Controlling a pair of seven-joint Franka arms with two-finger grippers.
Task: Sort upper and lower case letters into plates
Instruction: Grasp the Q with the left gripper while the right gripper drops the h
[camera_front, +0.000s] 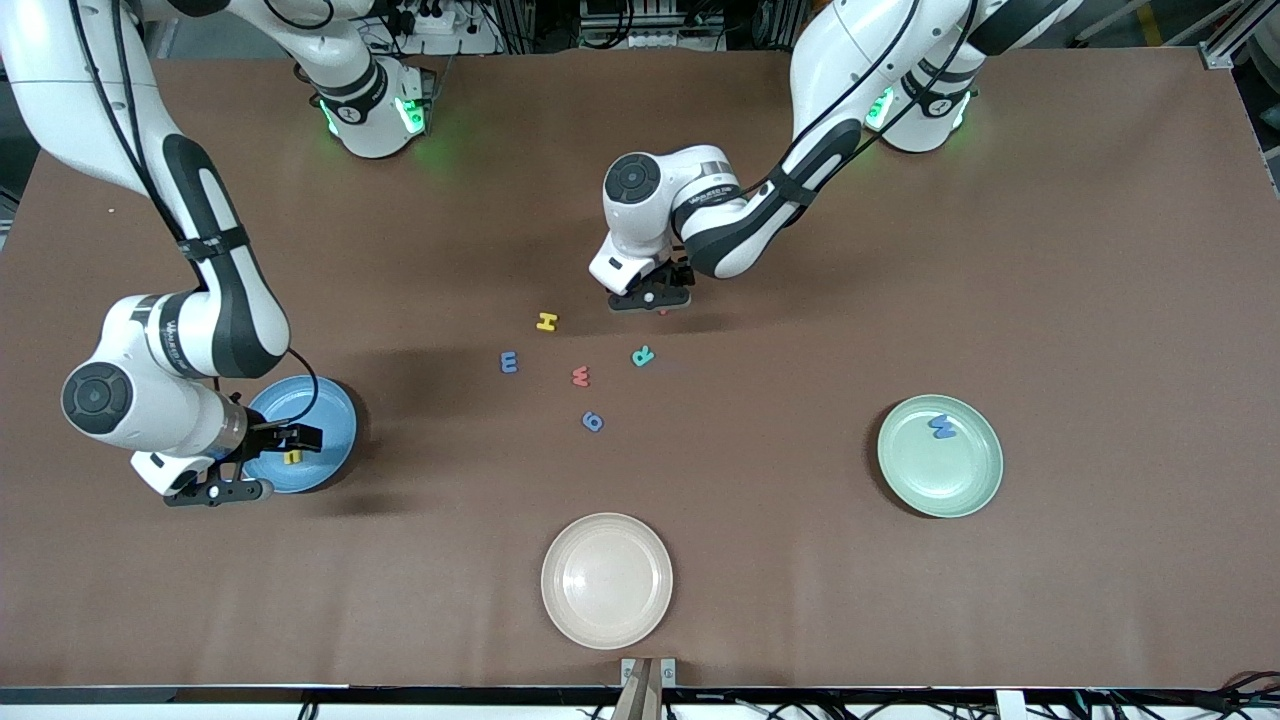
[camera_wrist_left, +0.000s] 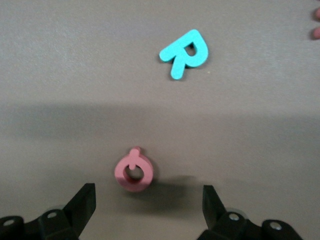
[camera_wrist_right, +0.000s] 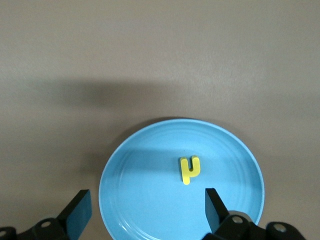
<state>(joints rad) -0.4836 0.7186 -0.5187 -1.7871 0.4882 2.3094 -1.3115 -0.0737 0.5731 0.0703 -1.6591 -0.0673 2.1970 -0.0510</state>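
Observation:
My right gripper (camera_front: 292, 438) (camera_wrist_right: 146, 197) hangs open and empty over the sky blue plate (camera_front: 330, 420) (camera_wrist_right: 145, 170). A small yellow letter (camera_front: 292, 456) (camera_wrist_right: 190, 169) lies flat in that plate. The mint green plate (camera_front: 965, 480) holds one blue letter (camera_front: 942, 427). My left gripper (camera_front: 668, 285) (camera_wrist_left: 148, 192) is open, low over the table. A round pink letter (camera_wrist_left: 133, 171) lies just ahead of its fingers, not between them. On the table lie a teal R (camera_front: 643, 355) (camera_wrist_left: 185, 53), a yellow H (camera_front: 546, 321), a blue letter (camera_front: 509, 361), a red letter (camera_front: 581, 376) and another blue one (camera_front: 592, 421).
A beige plate (camera_front: 607, 580) sits empty near the table's front edge, nearer to the camera than the loose letters. The blue plate is toward the right arm's end and the green plate toward the left arm's end.

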